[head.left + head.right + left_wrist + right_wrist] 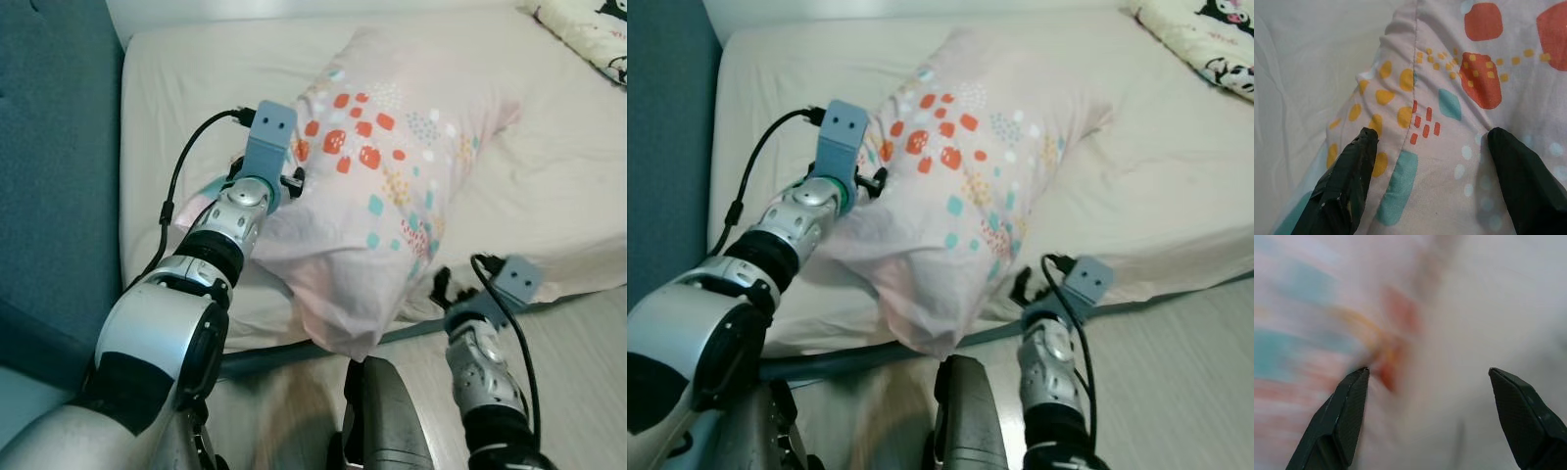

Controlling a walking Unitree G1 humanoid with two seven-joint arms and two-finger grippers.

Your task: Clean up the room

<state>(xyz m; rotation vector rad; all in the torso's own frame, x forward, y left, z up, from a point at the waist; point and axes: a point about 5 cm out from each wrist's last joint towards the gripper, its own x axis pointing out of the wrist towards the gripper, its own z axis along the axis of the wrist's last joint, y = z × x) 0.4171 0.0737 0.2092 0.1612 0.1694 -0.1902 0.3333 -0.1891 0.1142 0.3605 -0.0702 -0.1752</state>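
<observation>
While the pale pink cotton pillow with red, teal and yellow print [382, 196] overhangs the cream-sheeted bed [196, 78], left gripper [1430, 147] and right gripper [1427, 382], jaws spread, should close together for an even lift.

left end effector [1427, 147] spread, right end effector [1427, 382] spread

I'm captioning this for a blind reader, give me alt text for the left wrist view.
The left hand, fingers open, presses against a pale pink pillow printed with red, orange and teal shapes. White sheet lies beside the pillow.
</observation>
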